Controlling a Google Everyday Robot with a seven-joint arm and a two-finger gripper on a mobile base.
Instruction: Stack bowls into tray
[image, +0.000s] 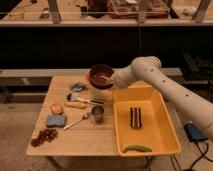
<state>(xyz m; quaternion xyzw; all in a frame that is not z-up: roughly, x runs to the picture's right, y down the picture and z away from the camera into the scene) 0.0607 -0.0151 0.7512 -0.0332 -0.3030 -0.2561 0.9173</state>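
A: Where is the hand (113, 80) working?

B: It is hovering above the surface (95, 137), just left of the tray (170, 131), and it is grasping the maroon bowl (101, 76) by its right rim. The bowl is hanging in the air, tilted a little toward the camera, clear of everything beneath it.

A: So which step is the robot carrying out?

B: Judging by the pose, it is carrying the bowl over to the tray. The bowl is sitting above a green cup (97, 94), beside the tray's far-left corner rather than over its floor.

A: What is lying in the tray already?

B: A dark oblong object (135, 116) is lying in the middle and a green vegetable (136, 148) near the front wall. No bowl is showing in there.

A: What is the next move asking for?

B: Probably a sweep to the right over the tray wall, then a descent onto a bare patch of floor, away from the dark object, before the fingers let go.

A: And the orange bowl?

B: Something orange (56, 108) is resting at the surface's left, but it is a round fruit, not a bowl. A metal cup (98, 113) is standing near the tray's left wall.
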